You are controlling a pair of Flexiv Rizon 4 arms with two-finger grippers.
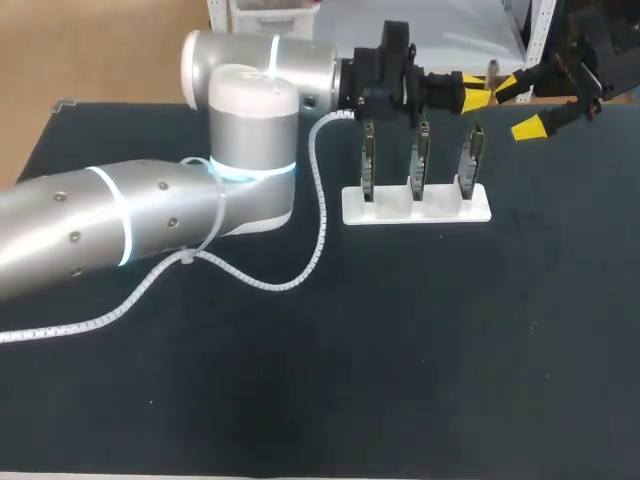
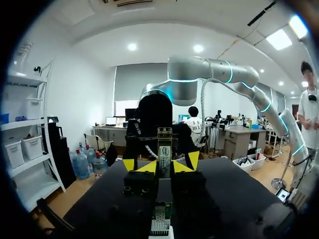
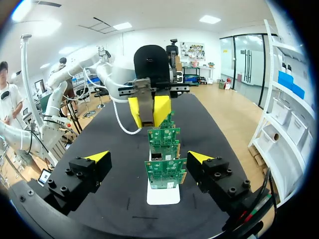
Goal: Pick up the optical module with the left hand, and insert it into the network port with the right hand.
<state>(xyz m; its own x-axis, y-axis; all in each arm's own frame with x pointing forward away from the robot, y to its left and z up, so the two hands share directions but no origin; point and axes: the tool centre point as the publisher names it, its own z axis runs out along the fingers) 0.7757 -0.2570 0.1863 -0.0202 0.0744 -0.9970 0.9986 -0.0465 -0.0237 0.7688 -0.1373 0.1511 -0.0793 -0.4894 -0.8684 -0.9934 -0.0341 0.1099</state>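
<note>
Left arm: silver-grey cylindrical links with small dark screws, white joint housings ringed in glowing pale blue, a white spiral-wrapped cable alongside, and a black, yellow-tipped left gripper; right gripper likewise black and yellow-tipped.

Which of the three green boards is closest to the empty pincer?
The right end board on the white stand. It stands nearest the open right pincer; the middle board and left end board are farther off.
</note>
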